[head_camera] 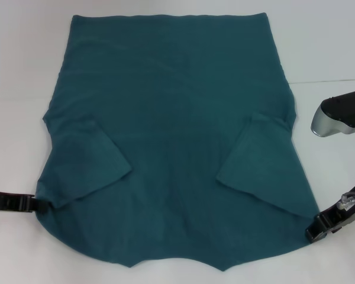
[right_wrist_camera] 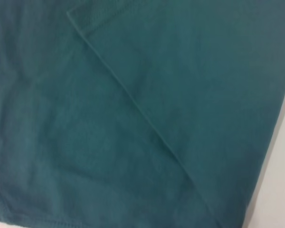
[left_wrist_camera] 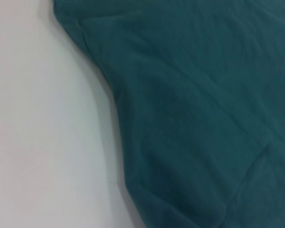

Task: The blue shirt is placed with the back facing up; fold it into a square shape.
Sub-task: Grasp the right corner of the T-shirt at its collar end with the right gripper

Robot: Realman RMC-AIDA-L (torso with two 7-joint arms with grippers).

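The blue shirt [head_camera: 171, 136] lies flat on the white table [head_camera: 18, 71], plain side up, with both short sleeves folded inward onto the body. My left gripper [head_camera: 35, 205] sits low at the shirt's near left corner, right at the fabric's edge. At the near right corner, my right gripper [head_camera: 313, 229] also meets the shoulder edge. The left wrist view shows the shirt's curved edge [left_wrist_camera: 204, 95] against the table. In the right wrist view, the shirt [right_wrist_camera: 133, 118] fills the picture, with a folded sleeve edge running across it.
A silver and black part of the right arm [head_camera: 337, 112] hangs over the table to the right of the shirt. A thin seam line [head_camera: 331, 80] crosses the tabletop at the far right. White table surface surrounds the shirt on all sides.
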